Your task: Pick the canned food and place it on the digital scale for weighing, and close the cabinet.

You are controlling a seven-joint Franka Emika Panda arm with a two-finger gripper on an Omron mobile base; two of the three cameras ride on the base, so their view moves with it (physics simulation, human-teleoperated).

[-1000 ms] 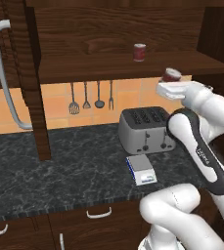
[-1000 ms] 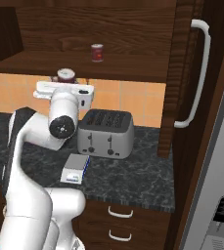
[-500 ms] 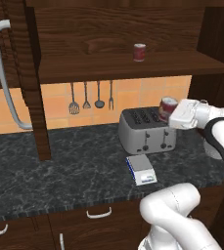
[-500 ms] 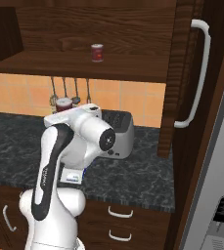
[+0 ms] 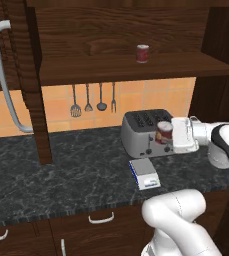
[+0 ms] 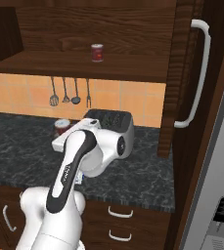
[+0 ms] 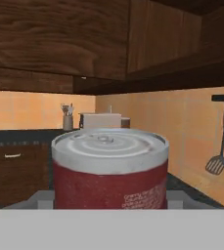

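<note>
The canned food [image 5: 164, 132] is a dark red tin with a silvery lid, held in the air in front of the toaster, above the counter. My gripper [image 5: 170, 136] is shut on its sides, reaching in from the right. In the hand view the canned food [image 7: 108, 166] stands upright between the two fingers [image 7: 45, 198]. The digital scale [image 5: 144, 173] lies flat on the dark counter, below and slightly left of the tin. The cabinet [image 5: 21, 65] door stands open at the left, and its other door [image 6: 183, 73] is open on the right. From the right base the canned food [image 6: 62, 127] shows beside my hand [image 6: 67, 135].
A second red can [image 5: 142, 53] stands on the open cabinet shelf [image 5: 136, 70]. The silver toaster [image 5: 143, 131] sits just behind the held tin. Utensils [image 5: 88, 100] hang on the tiled wall. Long bar handles [image 5: 6, 75] stick out from the open doors. Drawers [image 5: 101, 218] run below the counter.
My arm has brought the tin down from just under shelf height to in front of the toaster. The grip has stayed the same.
</note>
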